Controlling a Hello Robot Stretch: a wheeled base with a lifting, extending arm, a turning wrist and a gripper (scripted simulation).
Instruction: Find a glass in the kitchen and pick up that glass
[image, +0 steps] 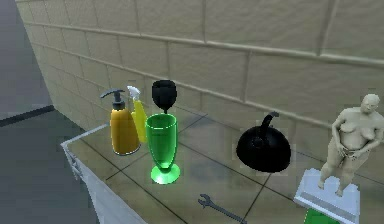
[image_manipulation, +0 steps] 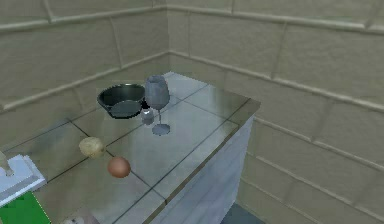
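Gripper state cannot be told from these views. On the tiled counter, a green glass is standing upright near the front edge, just right of a yellow spray bottle. A dark glass is standing behind it by the wall, and a black kettle and a statue are sitting farther right. In the arm side view, a clear stemmed glass is standing just right of a dark pan. Standing upright, each glass is probably offering its bowl to a sideways grasp.
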